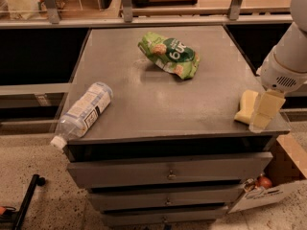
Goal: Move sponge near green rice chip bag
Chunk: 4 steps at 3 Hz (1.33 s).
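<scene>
The sponge point(245, 107), a small pale yellow block, lies at the front right corner of the grey cabinet top point(144, 99). The green rice chip bag point(169, 54) lies toward the back middle of the top, well apart from the sponge. My gripper point(266, 110) hangs from the white arm at the right edge. It is low over the corner, just right of the sponge and close against it. It holds nothing that I can see.
A clear plastic bottle point(84, 110) with a white label lies on its side at the front left edge, its cap past the corner. Drawers point(168, 174) are below the top. A cardboard box point(268, 186) stands on the floor at the right. Shelving runs behind.
</scene>
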Motion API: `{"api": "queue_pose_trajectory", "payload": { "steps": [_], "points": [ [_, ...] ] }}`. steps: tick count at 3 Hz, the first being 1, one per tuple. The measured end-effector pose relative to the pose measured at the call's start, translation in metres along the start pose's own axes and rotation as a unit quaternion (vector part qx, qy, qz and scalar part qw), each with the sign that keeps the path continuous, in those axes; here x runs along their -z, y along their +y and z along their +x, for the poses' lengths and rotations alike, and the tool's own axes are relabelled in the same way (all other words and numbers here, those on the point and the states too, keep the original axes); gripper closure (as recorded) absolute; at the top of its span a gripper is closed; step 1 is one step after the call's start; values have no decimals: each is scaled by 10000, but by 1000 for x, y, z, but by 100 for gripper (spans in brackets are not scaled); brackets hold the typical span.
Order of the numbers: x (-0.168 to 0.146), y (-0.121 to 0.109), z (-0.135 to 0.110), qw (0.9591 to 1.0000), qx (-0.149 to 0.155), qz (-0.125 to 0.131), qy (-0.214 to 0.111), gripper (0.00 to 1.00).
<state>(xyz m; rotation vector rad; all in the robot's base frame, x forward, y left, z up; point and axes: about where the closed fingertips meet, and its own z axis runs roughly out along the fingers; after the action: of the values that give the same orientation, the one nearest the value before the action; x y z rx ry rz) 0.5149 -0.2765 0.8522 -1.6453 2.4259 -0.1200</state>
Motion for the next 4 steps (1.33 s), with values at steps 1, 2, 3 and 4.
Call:
{"api": "queue_pose_trajectory", "payload": {
  "steps": [1,2,3,4],
  "points": [
    [-20,0,9,9998,-113,-141,49,0],
    [-38,1,13,9992,-228,-329,90,18],
    [-48,0,15,9983,-354,-464,53,41],
    [-44,-1,15,9982,-363,-481,45,65]
  ]
}}
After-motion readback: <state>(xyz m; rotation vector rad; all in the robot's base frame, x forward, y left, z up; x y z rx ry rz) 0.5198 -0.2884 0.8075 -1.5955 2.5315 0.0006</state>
